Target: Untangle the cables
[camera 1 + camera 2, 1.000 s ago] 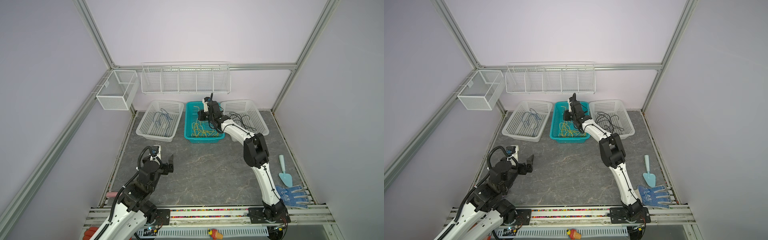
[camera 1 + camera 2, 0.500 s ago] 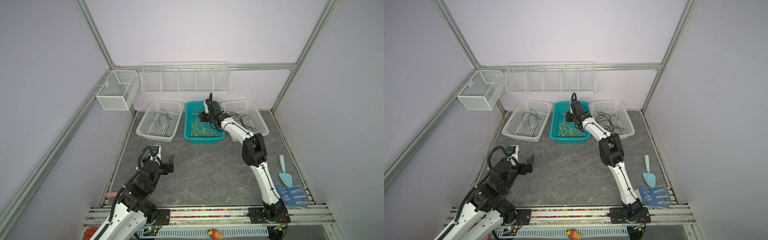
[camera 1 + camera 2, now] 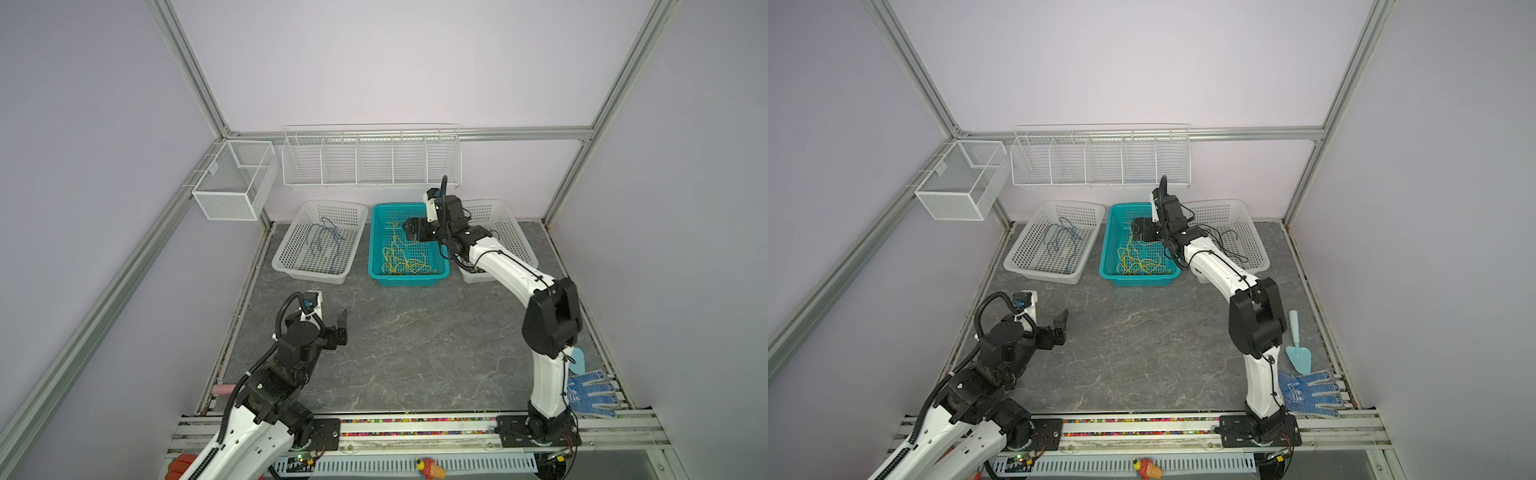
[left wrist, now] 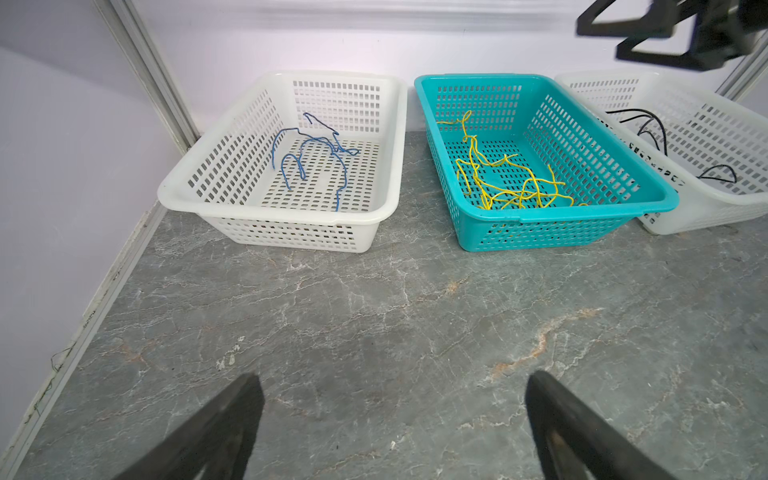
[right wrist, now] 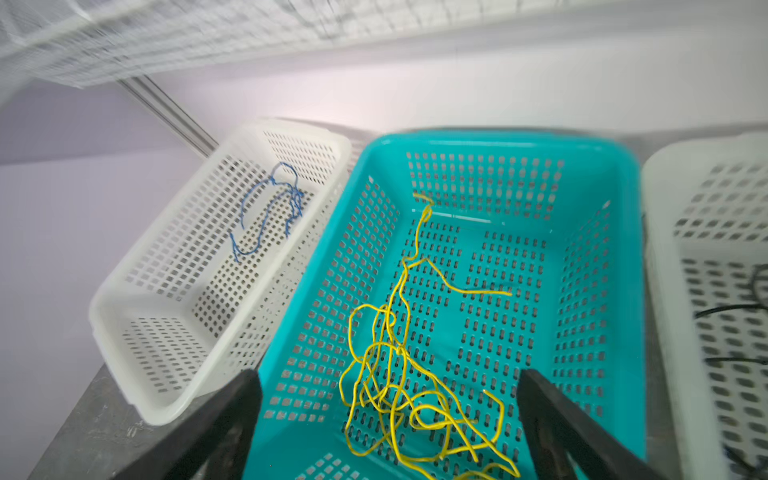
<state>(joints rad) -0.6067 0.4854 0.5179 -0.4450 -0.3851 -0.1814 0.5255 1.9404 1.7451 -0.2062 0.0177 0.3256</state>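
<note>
Thin tangled yellow cables (image 5: 390, 328) lie in the teal perforated plastic basket (image 3: 376, 249) at upper centre in both top views. Blue cables (image 4: 322, 141) sit in the white plastic basket on its left (image 4: 286, 224) and black cables (image 3: 1225, 245) in the white plastic basket on its right (image 3: 1256, 249). The right end effector (image 5: 388, 374) hangs released above the yellow ones. The left end effector (image 4: 390, 378), also released and empty, hovers over the grey marbled desk (image 3: 415, 340).

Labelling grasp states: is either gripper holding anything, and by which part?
Nothing is held. The right gripper is open above the thin yellow cables lying in the teal plastic basket; the left gripper is open over the grey tabletop.
</note>
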